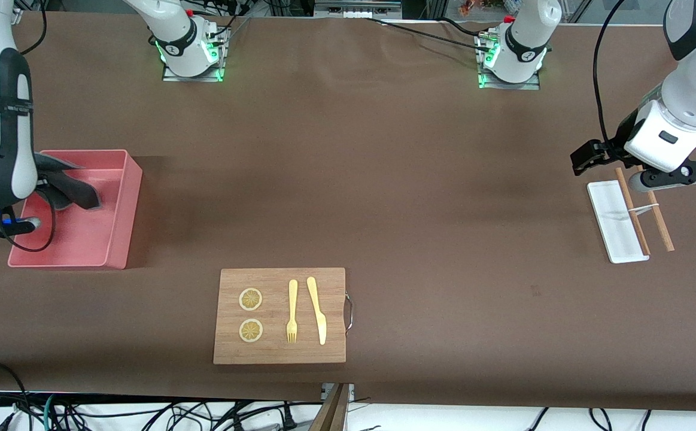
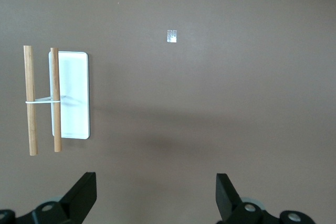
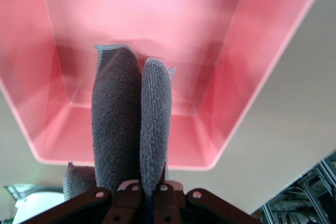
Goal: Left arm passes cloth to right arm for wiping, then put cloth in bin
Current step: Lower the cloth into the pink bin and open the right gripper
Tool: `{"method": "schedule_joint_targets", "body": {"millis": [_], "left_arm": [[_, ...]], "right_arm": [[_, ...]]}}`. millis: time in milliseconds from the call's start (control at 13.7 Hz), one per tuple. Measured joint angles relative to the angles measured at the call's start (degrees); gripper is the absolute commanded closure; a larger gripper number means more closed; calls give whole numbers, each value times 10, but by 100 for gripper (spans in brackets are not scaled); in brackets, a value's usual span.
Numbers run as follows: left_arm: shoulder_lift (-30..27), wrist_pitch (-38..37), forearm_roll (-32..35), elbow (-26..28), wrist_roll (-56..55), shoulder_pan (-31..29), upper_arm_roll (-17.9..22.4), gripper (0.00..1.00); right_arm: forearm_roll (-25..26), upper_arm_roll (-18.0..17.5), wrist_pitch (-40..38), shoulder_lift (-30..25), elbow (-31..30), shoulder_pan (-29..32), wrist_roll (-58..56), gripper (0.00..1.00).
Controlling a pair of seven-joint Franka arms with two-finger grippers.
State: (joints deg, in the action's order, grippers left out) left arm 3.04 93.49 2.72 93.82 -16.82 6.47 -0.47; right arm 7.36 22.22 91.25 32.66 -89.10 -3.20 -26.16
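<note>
- The right pincer [image 3: 149, 192] hangs over the bin [image 1: 121, 211], clamped tight on the cloth [image 3: 128, 124], which dangles from it in a doubled fold with both darker and lighter grey parts showing.
- In the front view the cloth [image 1: 69, 185] hangs above the bin's floor, over the half of the bin farther from the front camera; whether its lowest edge already touches the floor I cannot tell, since the arm hides part of it.
- The bin sits at the right arm's end of the surface [image 1: 383, 179], farther from the front camera than the cutting board [image 1: 280, 315], which carries two lemon slices, a fork and a knife.
- The step in hand looks like the last one: dropping the cloth into the bin.
- To do it well, keep the pincer well inside the bin's walls, then spread the fingers fully so the folded cloth falls free.
- A soft fold may cling to a finger, so lift straight up and check that nothing trails over the rim.
- The left pincer [image 2: 155, 195] waits, fingers spread wide and holding nothing, over the white tray [image 1: 616, 222] and banded wooden sticks [image 1: 647, 209], well away from the bin at the left arm's end.
</note>
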Motion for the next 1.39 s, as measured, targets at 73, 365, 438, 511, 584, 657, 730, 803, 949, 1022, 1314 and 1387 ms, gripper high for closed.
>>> {"method": "schedule_joint_targets", "body": {"millis": [73, 365, 438, 511, 584, 657, 730, 803, 949, 1022, 1314, 1387], "left_arm": [[0, 0, 0, 0, 0, 0, 0, 0], [0, 0, 0, 0, 0, 0, 0, 0], [0, 0, 0, 0, 0, 0, 0, 0], [0, 0, 0, 0, 0, 0, 0, 0], [0, 0, 0, 0, 0, 0, 0, 0], [0, 0, 0, 0, 0, 0, 0, 0], [0, 0, 0, 0, 0, 0, 0, 0], [0, 0, 0, 0, 0, 0, 0, 0], [0, 0, 0, 0, 0, 0, 0, 0], [0, 0, 0, 0, 0, 0, 0, 0], [0, 0, 0, 0, 0, 0, 0, 0], [0, 0, 0, 0, 0, 0, 0, 0]], "right_arm": [[-7, 0, 15, 8, -3, 1, 0, 100], [-37, -1, 54, 31, -5, 3, 0, 0], [-43, -1, 59, 32, -5, 3, 0, 0], [-50, -1, 60, 31, -3, 3, 0, 0], [-53, -1, 60, 31, 1, 3, 0, 0], [-55, -1, 60, 30, 7, 2, 0, 0], [-56, -3, 59, 28, 15, 2, 0, 0], [-58, -4, 52, 25, 26, 1, 0, 0], [-65, -10, 28, 14, 53, -2, 0, 0], [-66, -13, 7, 5, 69, -5, 0, 0], [-74, -38, -118, -39, 139, -13, 0, 0], [-80, -42, -140, -47, 153, -15, 0, 0]]}}
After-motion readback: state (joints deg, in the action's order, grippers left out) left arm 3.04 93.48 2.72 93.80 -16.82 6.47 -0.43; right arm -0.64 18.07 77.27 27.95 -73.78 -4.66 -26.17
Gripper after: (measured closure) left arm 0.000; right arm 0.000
